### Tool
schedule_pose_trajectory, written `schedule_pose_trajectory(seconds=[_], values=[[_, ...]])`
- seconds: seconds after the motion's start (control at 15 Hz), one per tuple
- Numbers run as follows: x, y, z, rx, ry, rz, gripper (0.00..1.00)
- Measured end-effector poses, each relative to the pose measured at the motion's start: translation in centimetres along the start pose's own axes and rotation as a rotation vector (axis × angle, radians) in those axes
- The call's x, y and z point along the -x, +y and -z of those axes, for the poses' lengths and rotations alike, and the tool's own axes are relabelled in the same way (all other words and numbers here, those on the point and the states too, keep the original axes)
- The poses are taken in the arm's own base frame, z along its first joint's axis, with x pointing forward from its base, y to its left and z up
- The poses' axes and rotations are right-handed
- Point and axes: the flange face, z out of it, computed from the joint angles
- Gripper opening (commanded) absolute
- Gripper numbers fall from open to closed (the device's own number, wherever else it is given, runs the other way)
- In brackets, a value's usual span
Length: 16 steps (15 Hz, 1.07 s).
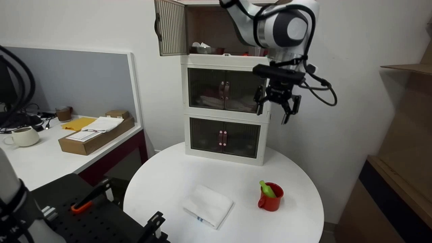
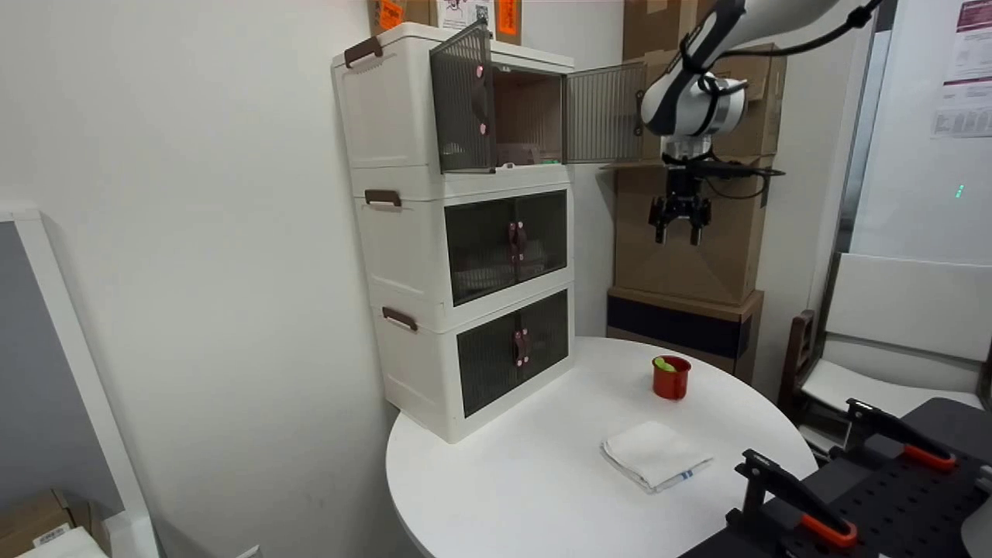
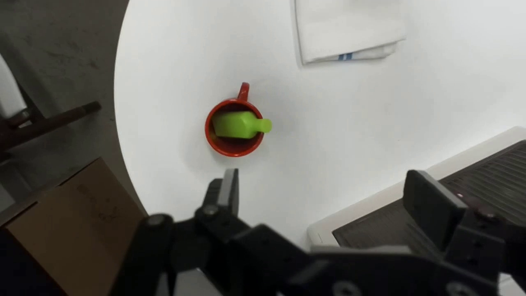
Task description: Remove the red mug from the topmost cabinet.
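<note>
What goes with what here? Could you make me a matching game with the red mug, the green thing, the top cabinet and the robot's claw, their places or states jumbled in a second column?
Things:
1. Red mug
2. Green object
3. Topmost cabinet
4. Gripper

Places or states:
A. Doors swung open
B. Up in the air, fingers apart
C. Partly inside the mug, one end poking out
D. Upright on the round table

Right pairs: 1-D, 2-C, 3-A, 4-B.
</note>
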Motion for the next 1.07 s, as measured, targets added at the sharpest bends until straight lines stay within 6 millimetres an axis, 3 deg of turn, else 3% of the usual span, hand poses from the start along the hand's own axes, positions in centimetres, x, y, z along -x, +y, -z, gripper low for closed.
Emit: schedule_pose_trajectory(seconds=[0.4,0.67,0.87,1.07], values=[[3.5,-10.2,10.6,0.069,0.176,0.074,1.0],[8.4,-16.7,16.0,0.07,0.202,0.179,1.0],[12.9,-19.9,18.8,0.06,0.129,0.288,1.0],[16.1,-21.3,21.1,0.059,0.105,0.364,1.0]])
